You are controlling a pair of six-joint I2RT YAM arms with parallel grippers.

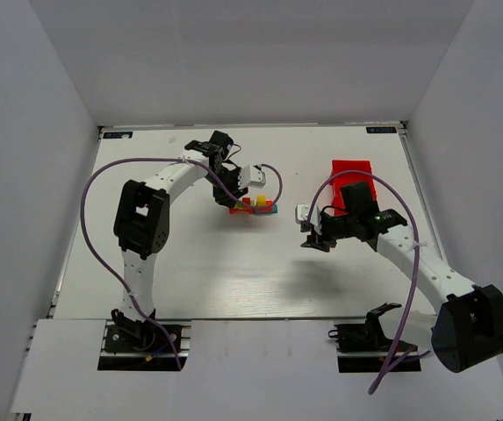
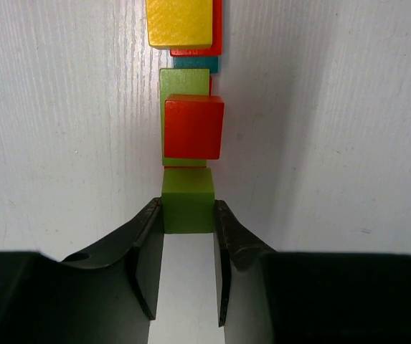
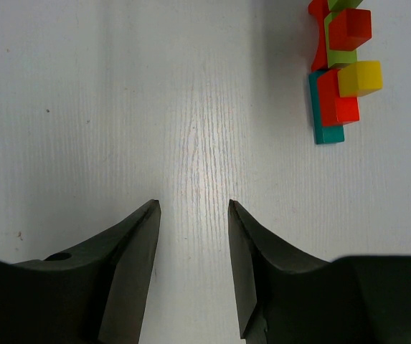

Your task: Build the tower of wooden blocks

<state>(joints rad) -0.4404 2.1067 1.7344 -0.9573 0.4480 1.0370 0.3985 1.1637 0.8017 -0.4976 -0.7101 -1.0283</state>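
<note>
Here the left gripper (image 2: 189, 211) clamps 1 green cube (image 2: 188, 195), apparently touching the tower (image 2: 193, 127), while the right gripper (image 3: 194, 209) gapes empty.

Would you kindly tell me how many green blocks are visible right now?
2. One green cube is gripped in the left claw; a longer green block lies just beyond it in the left wrist view, under a red cube. Others may be hidden.

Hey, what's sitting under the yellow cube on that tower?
The yellow cube sits on a red block, which lies on a teal bar. The part of the red block beneath the cube is covered, so it can't be seen.
</note>
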